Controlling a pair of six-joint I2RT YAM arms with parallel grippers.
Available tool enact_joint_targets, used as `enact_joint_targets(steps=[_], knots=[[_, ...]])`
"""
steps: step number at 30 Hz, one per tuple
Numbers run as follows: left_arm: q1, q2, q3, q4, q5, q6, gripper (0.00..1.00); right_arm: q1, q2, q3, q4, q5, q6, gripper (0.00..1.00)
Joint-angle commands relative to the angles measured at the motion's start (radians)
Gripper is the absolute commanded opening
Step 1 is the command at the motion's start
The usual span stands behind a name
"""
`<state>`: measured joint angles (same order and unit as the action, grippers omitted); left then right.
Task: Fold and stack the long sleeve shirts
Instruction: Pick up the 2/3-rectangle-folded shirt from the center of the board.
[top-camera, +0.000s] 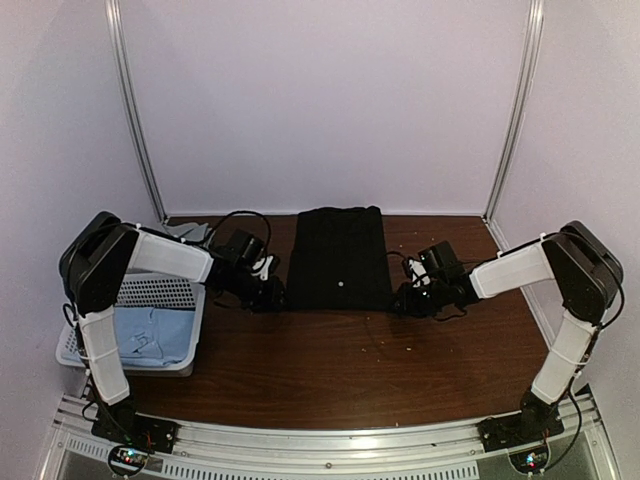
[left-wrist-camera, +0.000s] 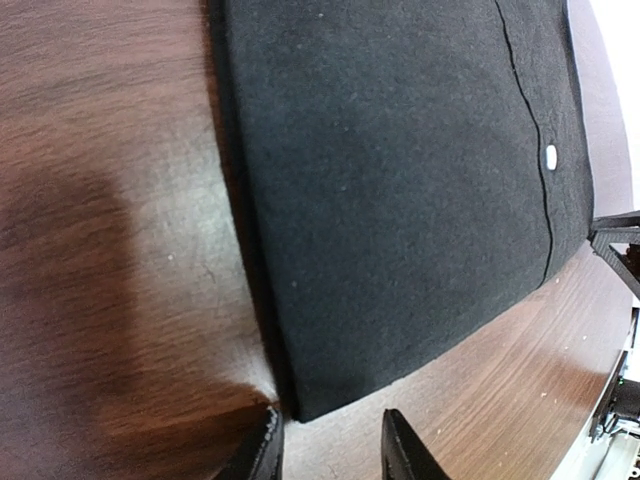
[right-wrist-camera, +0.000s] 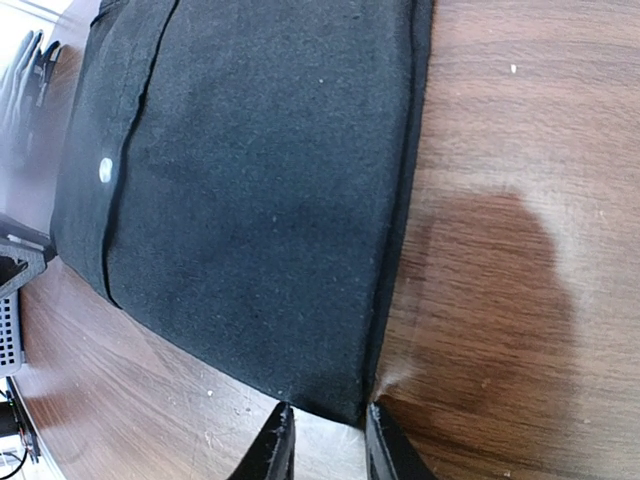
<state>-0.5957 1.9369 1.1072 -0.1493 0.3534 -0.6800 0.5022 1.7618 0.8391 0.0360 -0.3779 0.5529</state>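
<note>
With the black shirt (top-camera: 338, 255) flat right of the basket (top-camera: 160, 292), left gripper (left-wrist-camera: 331, 425) spread at its basket-side near corner, right gripper (right-wrist-camera: 328, 415) spread at the other, closing shallow could cost you the lower layers and undo the fold.

I find no legible text, label, brand or number in any view. The white mark (left-wrist-camera: 551, 157) on the black shirt (left-wrist-camera: 400, 200) is a plain small oval, and I can make out no lettering on it. The dark marks (top-camera: 148, 338) on the light blue shirt (top-camera: 170, 325) in the basket (top-camera: 160, 290) are too small to read.
</note>
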Motion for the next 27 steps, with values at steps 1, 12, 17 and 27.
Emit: enact_joint_targets(steps=[1, 12, 17, 27], knots=[[0.001, 0.042, 0.027, 0.022, 0.008, -0.001, 0.34, -0.005, 0.029, -0.006, 0.015, -0.012, 0.009, 0.24], [-0.013, 0.060, 0.043, 0.025, 0.015, -0.007, 0.05, -0.004, 0.053, -0.004, 0.051, -0.040, 0.020, 0.11], [-0.013, 0.039, 0.025, 0.022, 0.020, -0.011, 0.00, -0.004, 0.027, -0.016, 0.056, -0.039, 0.020, 0.00], [-0.049, -0.086, -0.082, 0.004, -0.020, -0.027, 0.00, 0.001, -0.124, -0.169, 0.066, -0.051, 0.031, 0.00]])
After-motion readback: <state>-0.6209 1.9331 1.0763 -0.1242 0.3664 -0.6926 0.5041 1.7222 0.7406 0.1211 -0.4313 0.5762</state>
